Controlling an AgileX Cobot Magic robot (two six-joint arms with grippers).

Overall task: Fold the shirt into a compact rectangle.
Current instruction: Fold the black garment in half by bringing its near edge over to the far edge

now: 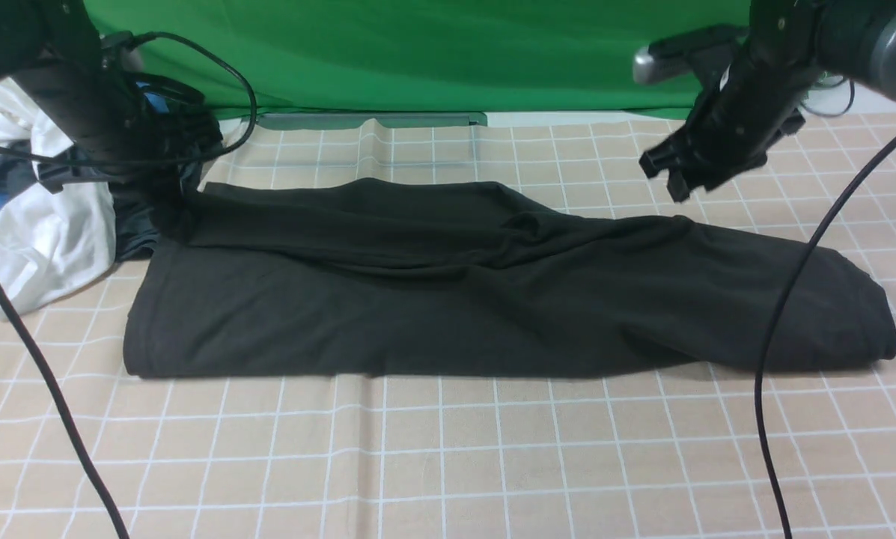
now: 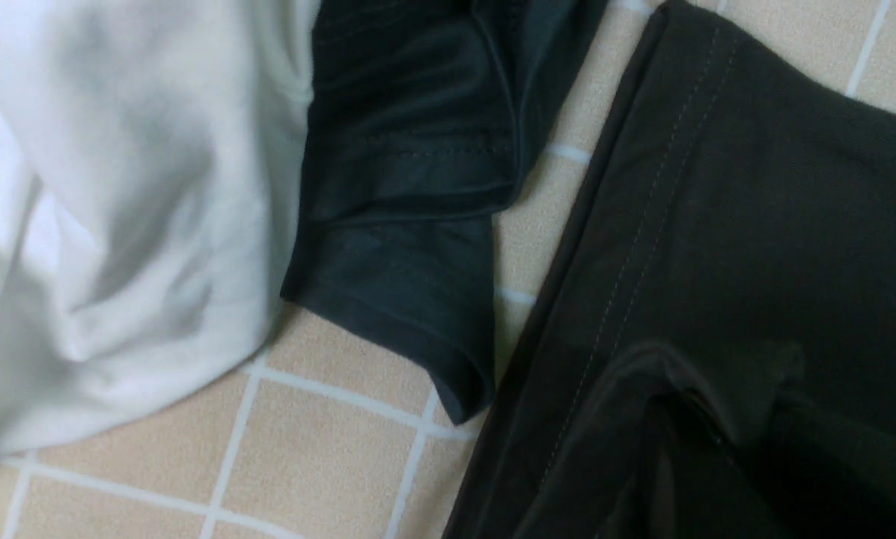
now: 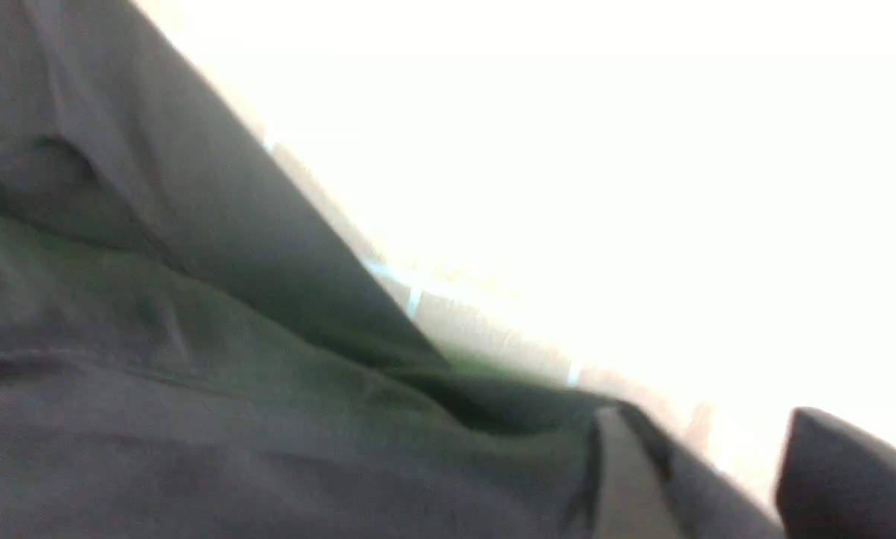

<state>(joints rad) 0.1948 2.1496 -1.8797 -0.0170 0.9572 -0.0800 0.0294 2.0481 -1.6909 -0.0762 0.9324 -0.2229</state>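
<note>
The right gripper (image 1: pixel 676 180) hovers over the far right edge of the shirt (image 1: pixel 448 292), jaws spread and empty; the left gripper (image 1: pixel 159 198) sits at its far left corner, jaws impossible to read

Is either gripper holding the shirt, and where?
The right gripper is open above the shirt, holding nothing. The left gripper is at its far left corner; a hold cannot be told.

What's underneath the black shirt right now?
The shirt lies on the checked tablecloth, which shows around its edges. Whatever is directly beneath, including its folded-under layers, is covered.
</note>
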